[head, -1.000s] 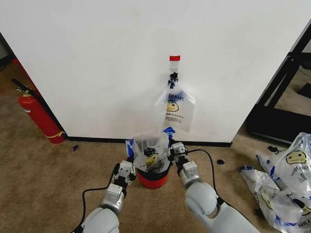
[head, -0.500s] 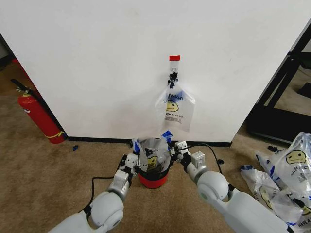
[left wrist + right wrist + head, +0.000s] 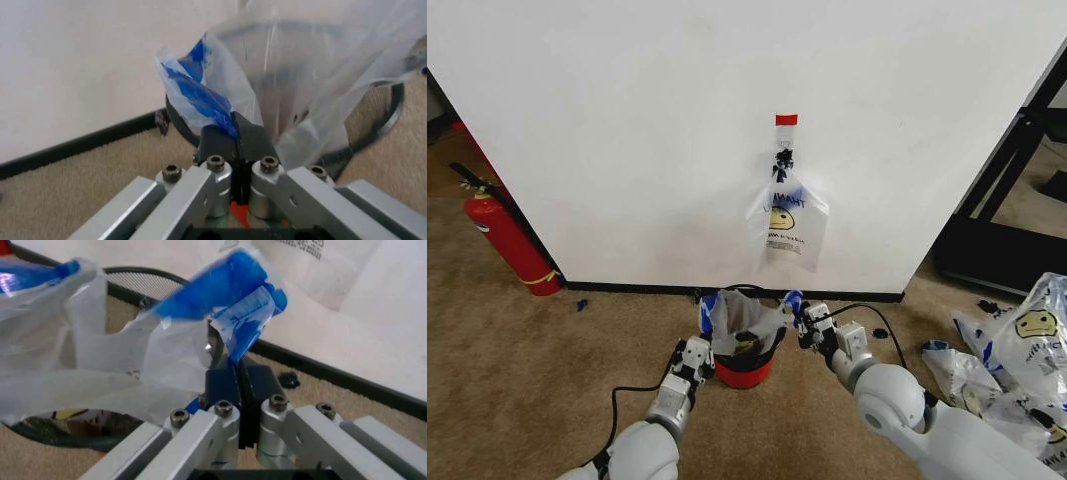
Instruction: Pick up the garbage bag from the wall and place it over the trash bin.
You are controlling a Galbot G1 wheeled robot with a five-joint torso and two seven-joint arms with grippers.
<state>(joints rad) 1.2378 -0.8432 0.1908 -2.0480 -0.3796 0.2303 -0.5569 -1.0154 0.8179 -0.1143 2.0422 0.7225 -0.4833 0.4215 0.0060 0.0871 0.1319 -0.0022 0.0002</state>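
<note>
**Ana:** Head view has the trash bin [image 3: 745,352] on the carpet just in front of the wall [image 3: 627,130], and the garbage bag [image 3: 745,315] already sits in its mouth, the plastic standing up above the rim. Where are the claws?

**Ben:** One on each side of the bin. The left claw [image 3: 698,350] is at the bin's left edge and the right claw [image 3: 808,318] at its right edge, slightly higher. Both are clamped shut on the bag: in the left wrist view the left claw [image 3: 234,142] pinches a blue handle with no gap between the fingers, and the right claw [image 3: 235,377] does the same on the opposite handle.

**Ana:** So what does the step need?

**Ben:** My judgement: spread the two handles apart and carry them down outside the rim evenly, so the bag's mouth folds over the wire all round. Pulling one side harder could tip the light bin or tear the thin film.

**Ana:** And the other bag?

**Ben:** A like bag [image 3: 787,222] hangs flat from the hook [image 3: 782,158], above the bin. A fire extinguisher [image 3: 509,243] stands well left of the bin.
</note>
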